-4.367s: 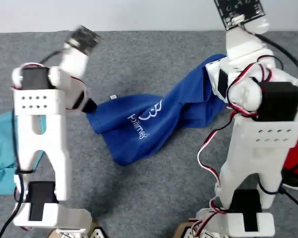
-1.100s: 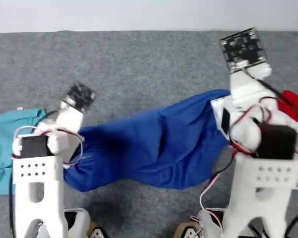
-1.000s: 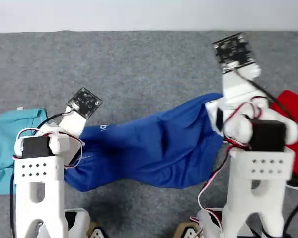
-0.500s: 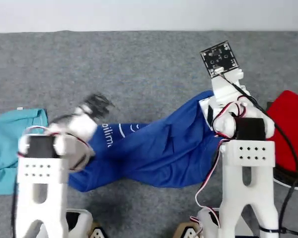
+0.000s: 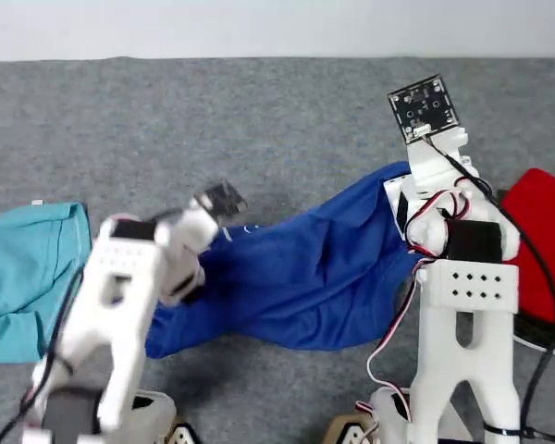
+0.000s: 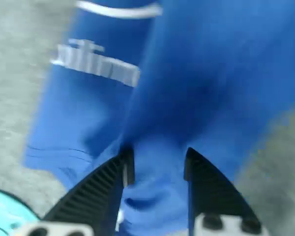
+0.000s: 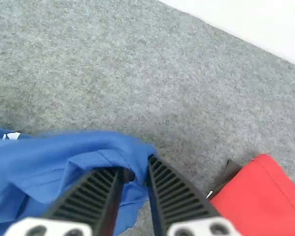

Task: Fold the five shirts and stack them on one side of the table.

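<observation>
Across a grey worktop [image 5: 277, 120] below a white wall [image 5: 259, 28], right fingers [image 7: 174, 196] pinch the blue shirt [image 5: 305, 277]; left fingers [image 6: 101, 186] gape.

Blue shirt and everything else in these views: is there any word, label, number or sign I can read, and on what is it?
White print on the blue shirt, left wrist view: blurred, cannot be read.
White tag at the blue shirt's edge, right wrist view: too small to read.
Nothing else legible in any view.
</observation>
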{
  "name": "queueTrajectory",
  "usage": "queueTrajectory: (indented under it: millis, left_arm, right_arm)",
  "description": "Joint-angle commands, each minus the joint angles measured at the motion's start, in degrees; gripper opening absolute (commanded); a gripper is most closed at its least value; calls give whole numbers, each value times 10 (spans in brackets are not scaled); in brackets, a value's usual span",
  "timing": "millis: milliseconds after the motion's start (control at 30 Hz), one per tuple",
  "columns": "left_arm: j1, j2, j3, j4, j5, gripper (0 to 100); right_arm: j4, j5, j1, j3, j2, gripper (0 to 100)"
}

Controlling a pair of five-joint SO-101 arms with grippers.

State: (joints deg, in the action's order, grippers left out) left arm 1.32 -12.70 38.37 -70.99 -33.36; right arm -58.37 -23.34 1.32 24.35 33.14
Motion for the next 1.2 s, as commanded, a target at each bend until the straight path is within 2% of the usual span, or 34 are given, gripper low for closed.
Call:
queueTrajectory:
  millis: [0, 200, 367, 633, 800, 1000, 1167]
  left_arm:
    - [-40, 128, -159, 15, -1, 173]
    - [-47, 233, -433, -105, 42, 173]
    - [-27, 236, -524, -178, 47, 173]
    - [10, 241, -525, -271, 27, 173]
    - [13, 241, -498, -270, -7, 175]
    - [26, 242, -385, -268, -78, 174]
    - [12, 242, -314, -200, -91, 174]
  right_arm:
    - [10, -6, 8, -8, 9, 10]
    - [15, -6, 37, -8, 9, 10]
    - [14, -6, 58, -8, 9, 10]
    - [9, -6, 58, -6, 9, 10]
    - [7, -4, 58, -5, 9, 10]
    - [-2, -4, 58, -4, 9, 10]
    - [-3, -4, 58, -4, 9, 10]
